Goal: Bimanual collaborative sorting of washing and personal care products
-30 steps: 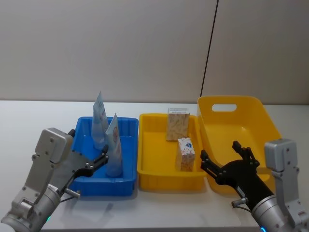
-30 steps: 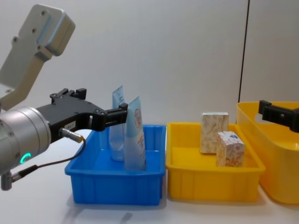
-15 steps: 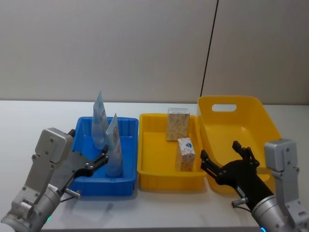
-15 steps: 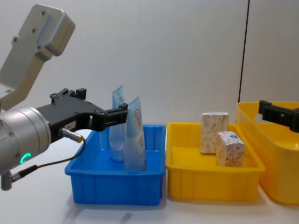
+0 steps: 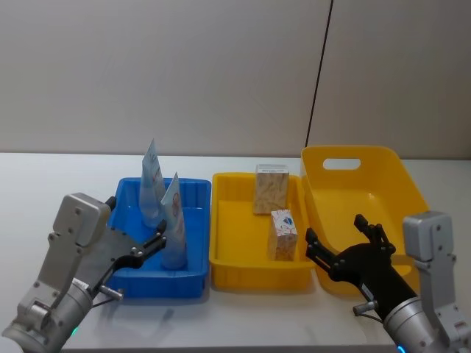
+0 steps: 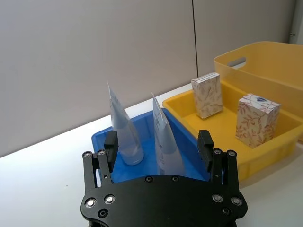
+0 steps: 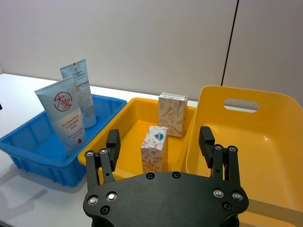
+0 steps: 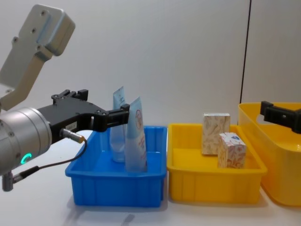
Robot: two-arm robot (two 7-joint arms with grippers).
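Two light-blue tubes stand upright in the blue bin [image 5: 158, 278]: the larger tube [image 5: 174, 220] with the red circle logo [image 7: 66, 118] in front, and the smaller tube [image 5: 151, 184] behind it. Two speckled boxes stand in the yellow tray [image 5: 257, 276], the taller box [image 5: 271, 189] at the back and the smaller box [image 5: 282, 234] nearer me. My left gripper [image 5: 137, 219] hovers open at the blue bin's near left side, just short of the front tube [image 6: 165, 142]. To the right of the smaller box, over the basket's near left corner, my right gripper [image 5: 335, 229] hangs open and holds nothing.
A large yellow basket [image 5: 368, 158] with a handle cutout sits at the right, touching the yellow tray. The three containers stand side by side on a white table [image 5: 44, 191], with a grey wall behind them.
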